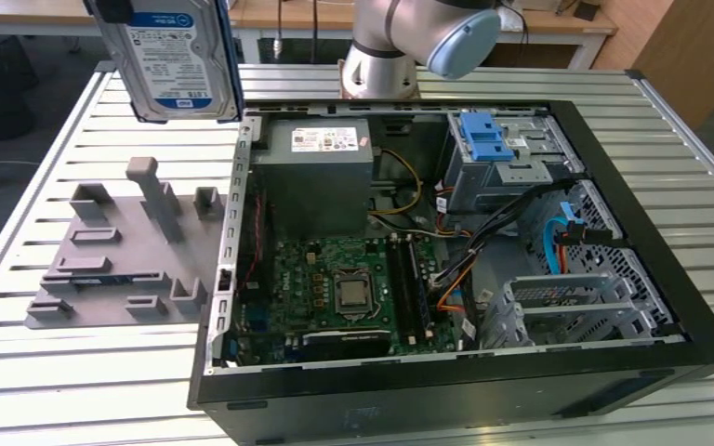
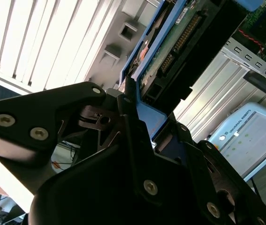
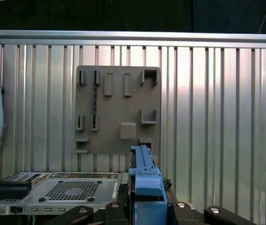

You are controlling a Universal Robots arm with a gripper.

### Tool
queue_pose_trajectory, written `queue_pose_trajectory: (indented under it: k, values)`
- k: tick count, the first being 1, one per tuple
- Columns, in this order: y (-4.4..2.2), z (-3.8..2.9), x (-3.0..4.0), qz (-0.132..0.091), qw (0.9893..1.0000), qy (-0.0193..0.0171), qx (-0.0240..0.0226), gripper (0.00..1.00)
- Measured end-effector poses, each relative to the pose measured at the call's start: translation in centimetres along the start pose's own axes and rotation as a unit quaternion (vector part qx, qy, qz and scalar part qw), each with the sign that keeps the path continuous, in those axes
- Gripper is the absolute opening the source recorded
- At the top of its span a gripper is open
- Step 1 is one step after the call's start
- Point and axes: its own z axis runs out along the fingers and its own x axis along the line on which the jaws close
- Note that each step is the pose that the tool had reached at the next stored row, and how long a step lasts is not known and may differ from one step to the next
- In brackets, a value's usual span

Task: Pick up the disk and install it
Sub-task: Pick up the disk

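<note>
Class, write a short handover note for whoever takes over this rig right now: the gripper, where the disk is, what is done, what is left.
Gripper: shut on the disk, clamping its blue rail.
Disk: held upright in the air with its label towards the exterior camera. It is outside the open computer case, on the exterior view's left, beyond the grey holder plate.
Done: the pick-up.
Left: the install; the disk is not yet in the case.

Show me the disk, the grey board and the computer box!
disk (image 1: 178,51): exterior view, on its blue-and-white label.
grey board (image 1: 134,248): exterior view, on its flat base.
computer box (image 1: 456,404): exterior view, on its black near wall.
</note>
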Motion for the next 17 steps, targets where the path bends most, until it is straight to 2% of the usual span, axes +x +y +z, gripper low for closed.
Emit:
queue_pose_trajectory:
  k: [17]
  values:
    - [-1.56, 0.0, 0.0, 0.0, 1.0, 0.0, 0.0, 0.36]
